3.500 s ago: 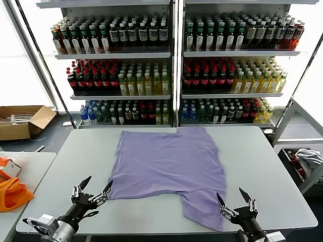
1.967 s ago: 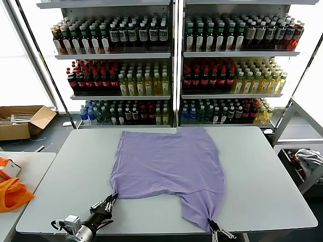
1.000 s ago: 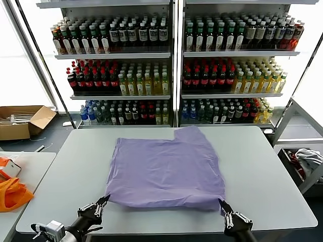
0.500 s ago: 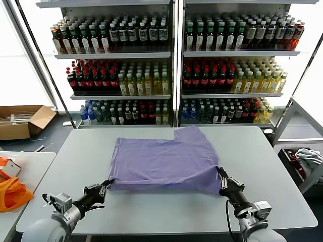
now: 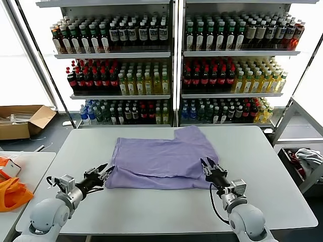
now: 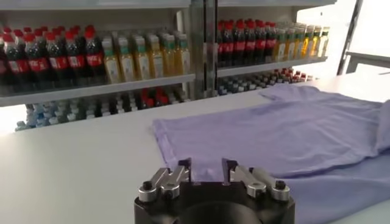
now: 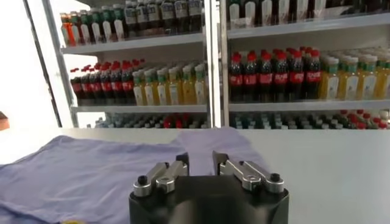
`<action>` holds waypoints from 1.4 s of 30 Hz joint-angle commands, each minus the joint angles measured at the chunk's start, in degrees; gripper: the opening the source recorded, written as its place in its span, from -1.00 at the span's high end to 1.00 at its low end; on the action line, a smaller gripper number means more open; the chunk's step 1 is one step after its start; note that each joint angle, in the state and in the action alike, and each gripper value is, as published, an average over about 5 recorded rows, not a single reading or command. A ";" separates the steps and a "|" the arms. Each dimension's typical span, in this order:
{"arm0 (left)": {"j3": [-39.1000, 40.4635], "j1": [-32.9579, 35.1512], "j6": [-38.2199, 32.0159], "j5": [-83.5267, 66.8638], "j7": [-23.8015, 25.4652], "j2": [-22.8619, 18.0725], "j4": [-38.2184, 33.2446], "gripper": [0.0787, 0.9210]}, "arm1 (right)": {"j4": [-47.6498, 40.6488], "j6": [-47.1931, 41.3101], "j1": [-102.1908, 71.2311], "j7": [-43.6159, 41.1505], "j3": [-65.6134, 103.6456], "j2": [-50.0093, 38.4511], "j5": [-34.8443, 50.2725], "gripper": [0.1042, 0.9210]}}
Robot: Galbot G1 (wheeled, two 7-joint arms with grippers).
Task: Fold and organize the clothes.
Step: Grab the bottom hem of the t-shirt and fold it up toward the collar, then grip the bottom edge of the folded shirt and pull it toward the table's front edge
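- Left gripper (image 5: 102,172) sits low at the near-left corner of the lavender T-shirt (image 5: 161,157), fingers spread and gripping nothing.
- Right gripper (image 5: 210,167) mirrors it at the near-right corner, likewise spread and empty, apparently letting go of the fold.
- T-shirt lies folded mid-desk (image 5: 262,166), one sleeve pointing toward the drink shelves (image 5: 171,55).

You've got a soft matt cotton-like shirt (image 5: 162,157), lightly creased, on a smooth matt table (image 5: 262,166). Gripper fingers (image 6: 167,181) look bare metal w/ black matt bodies. Bottles (image 5: 212,75) glossy plastic.
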 commanded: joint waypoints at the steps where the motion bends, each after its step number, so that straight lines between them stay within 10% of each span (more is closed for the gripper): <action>1: -0.12 5.80 -0.32 0.63 -1.20 -1.44 -2.61 -0.07 | 5.18 -6.56 -6.88 4.25 4.73 -0.05 -4.53 -0.18; 10: 1.95 6.16 -0.02 0.72 -3.00 -4.26 0.22 -0.67 | 5.42 -8.88 -12.61 5.59 7.22 0.38 -5.87 -0.73; 16: 2.32 5.95 0.07 0.15 -2.91 -4.52 0.87 -0.74 | 4.97 -8.12 -13.62 5.69 5.44 1.19 -5.82 -0.55; 36: 0.87 7.29 -1.01 -0.90 -2.11 -4.27 0.85 0.58 | 6.14 -5.85 -13.71 5.50 2.96 1.34 -4.99 0.87; 42: -0.98 12.05 -1.52 -1.28 -1.55 -4.39 -1.72 0.92 | 9.73 -4.83 -17.28 4.38 2.88 1.12 -4.50 1.00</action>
